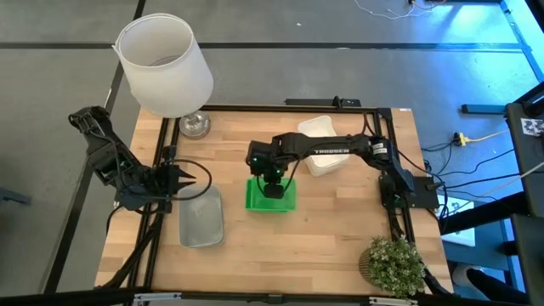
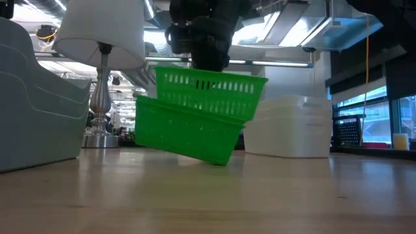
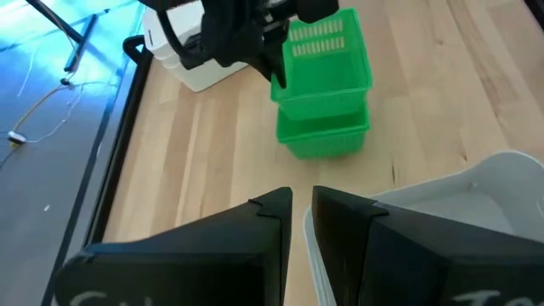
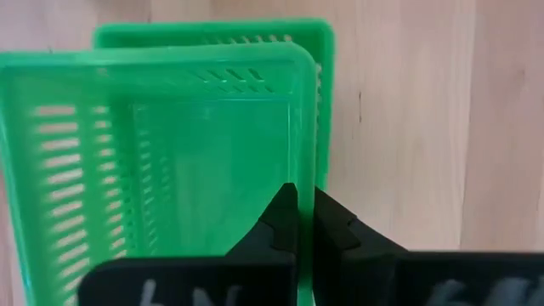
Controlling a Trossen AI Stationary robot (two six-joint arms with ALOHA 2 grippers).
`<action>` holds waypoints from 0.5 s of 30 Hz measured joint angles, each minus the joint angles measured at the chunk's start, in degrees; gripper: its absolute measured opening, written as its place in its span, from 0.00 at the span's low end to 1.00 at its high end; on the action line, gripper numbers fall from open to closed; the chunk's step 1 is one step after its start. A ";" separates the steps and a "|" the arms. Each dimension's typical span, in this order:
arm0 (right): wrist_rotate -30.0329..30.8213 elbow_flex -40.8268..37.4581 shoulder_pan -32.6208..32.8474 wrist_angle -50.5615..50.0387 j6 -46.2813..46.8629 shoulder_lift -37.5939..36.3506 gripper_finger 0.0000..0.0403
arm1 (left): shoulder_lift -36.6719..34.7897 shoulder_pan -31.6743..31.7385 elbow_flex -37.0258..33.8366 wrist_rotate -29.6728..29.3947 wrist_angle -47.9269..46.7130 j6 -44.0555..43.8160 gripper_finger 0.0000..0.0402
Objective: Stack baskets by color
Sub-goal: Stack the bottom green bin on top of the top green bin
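Observation:
Two bright green baskets are at the table's middle. The lower one [image 2: 185, 133] is tilted, one end off the wood. The upper one [image 2: 211, 91] is tilted over it, its bottom dipping inside the lower rim, with my right gripper [image 4: 306, 212] shut on it. White baskets [image 1: 319, 144] are stacked behind them. A translucent grey basket [image 1: 201, 217] lies at the left, and my left gripper [image 3: 302, 212] is above it. My left gripper has nothing between its two fingers, above the grey basket's far left corner, coming slanting down from the table's left. The basket's bottom is down at the tabletop. My right gripper pinches one wall of the upper green basket at its rim [image 4: 304, 170], one finger inside the basket and one outside. The fingers point steeply down from above. The basket hangs tilted, partly sunk into the lower green basket [image 4: 212, 34]; whether the two touch I cannot tell.
A big white lampshade [image 1: 166, 64] on a metal base [image 1: 194, 126] stands at the far left. A small potted plant [image 1: 393, 263] sits at the near right corner. Bare wood lies along the near edge.

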 joint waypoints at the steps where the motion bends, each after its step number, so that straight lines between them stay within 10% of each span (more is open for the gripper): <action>1: 0.02 -0.11 0.00 -0.27 0.05 0.00 0.00 | 0.00 0.00 0.00 -0.10 0.00 -0.01 0.10; 15: 0.17 5.96 0.00 1.98 -0.06 0.00 0.00 | 0.00 0.00 0.00 -0.14 -0.02 0.07 0.10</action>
